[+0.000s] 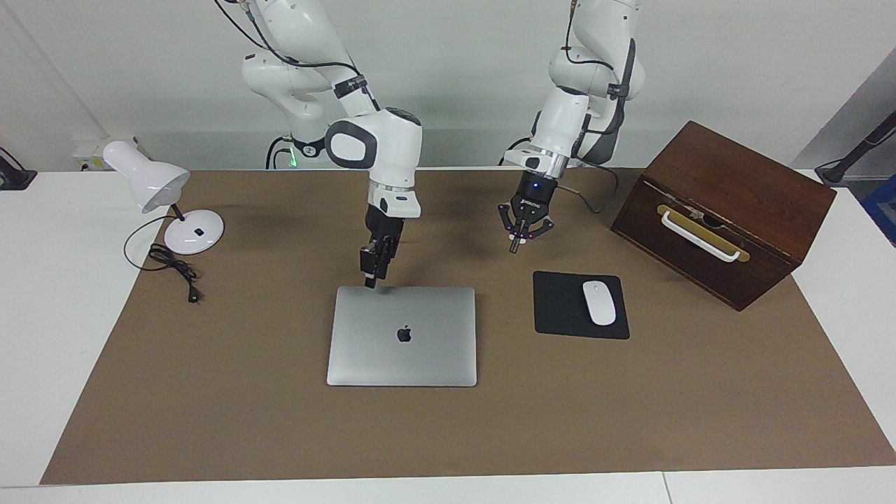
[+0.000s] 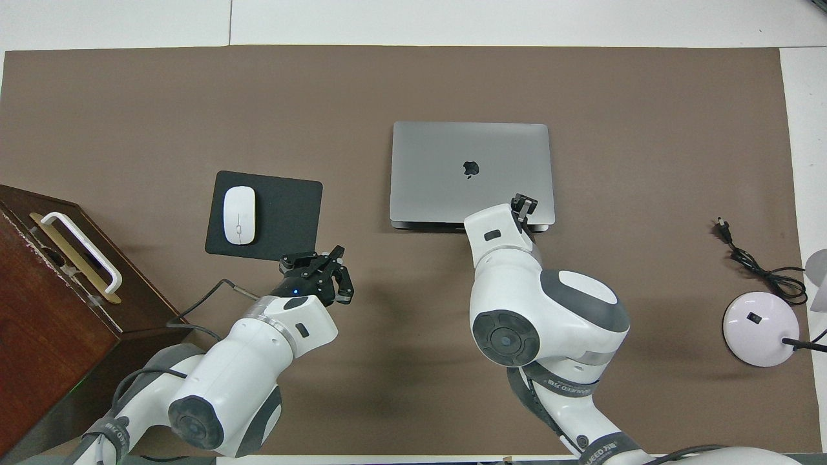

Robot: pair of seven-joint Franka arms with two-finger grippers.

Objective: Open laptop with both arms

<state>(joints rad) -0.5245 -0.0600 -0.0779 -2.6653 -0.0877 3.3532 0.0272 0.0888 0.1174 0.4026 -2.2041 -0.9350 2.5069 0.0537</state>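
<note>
Laptop (image 1: 402, 335) lies shut, flat mid-mat, beside the mouse pad (image 1: 580, 305). Right gripper (image 1: 369, 282), fingers half open & empty, tip right at the lid edge nearest the robots, toward the right arm's end. Left gripper (image 1: 516, 245) closed & empty, up over bare mat near the pad, so right arm's much closer; I'd guess left has to come across to the laptop next

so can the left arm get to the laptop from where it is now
Probably yes. The left gripper, shut, hangs over bare mat between the mouse pad and the laptop; nothing stands between them. The right gripper is at the laptop's other corner.
</note>
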